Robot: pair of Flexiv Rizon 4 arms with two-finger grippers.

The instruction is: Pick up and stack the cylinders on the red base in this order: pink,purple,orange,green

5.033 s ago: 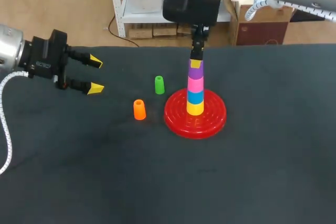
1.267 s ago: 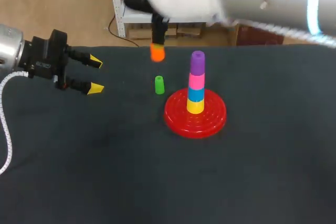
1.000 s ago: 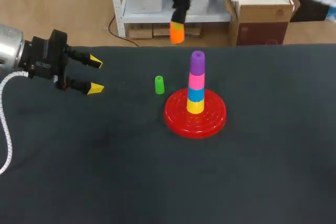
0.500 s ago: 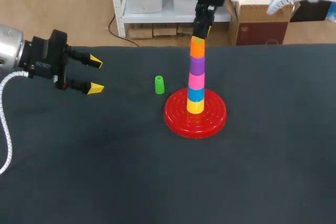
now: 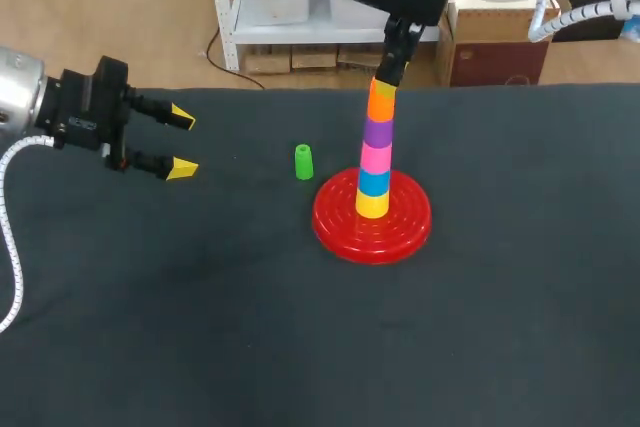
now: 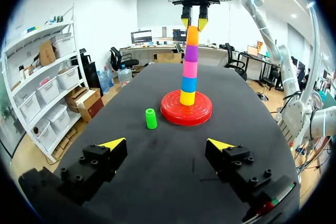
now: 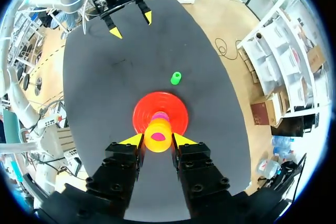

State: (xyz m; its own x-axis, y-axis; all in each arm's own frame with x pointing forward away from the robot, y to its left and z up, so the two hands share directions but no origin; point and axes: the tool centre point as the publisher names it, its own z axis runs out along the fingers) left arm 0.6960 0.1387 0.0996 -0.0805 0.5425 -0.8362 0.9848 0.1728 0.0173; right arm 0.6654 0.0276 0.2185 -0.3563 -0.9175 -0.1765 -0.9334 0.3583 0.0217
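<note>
Right pincer: my right pincer (image 7: pixel 157 139) hangs above the stack, pointing straight down. Its two yellow tips press on opposite sides of the plain orange plastic cylinder (image 5: pixel 381 104) near its top, so it is closed on that piece.
Orange cylinder: it sits between my right fingers, on the top of the stack, resting on the purple plastic cylinder (image 5: pixel 378 133).
Stack below the right pincer: under the purple one come the pink plastic cylinder (image 5: pixel 375 158), a blue cylinder (image 5: pixel 373 183) and a yellow cylinder (image 5: pixel 372 205), all upright in one column.
Base: the round ribbed red plastic base (image 5: pixel 345 227) lies flat on the dark cloth-covered desk (image 5: pixel 300 347), directly under my right pincer, with the column at its centre.
Green cylinder: the small green plastic cylinder (image 6: pixel 151 118) stands upright on the desk. It is ahead of my left pincer and just beside the base's rim, not touching it.
Left pincer: my left pincer (image 6: pixel 167 144) hovers over the desk well apart from the base. Its fingers are spread wide and nothing is between them.
</note>
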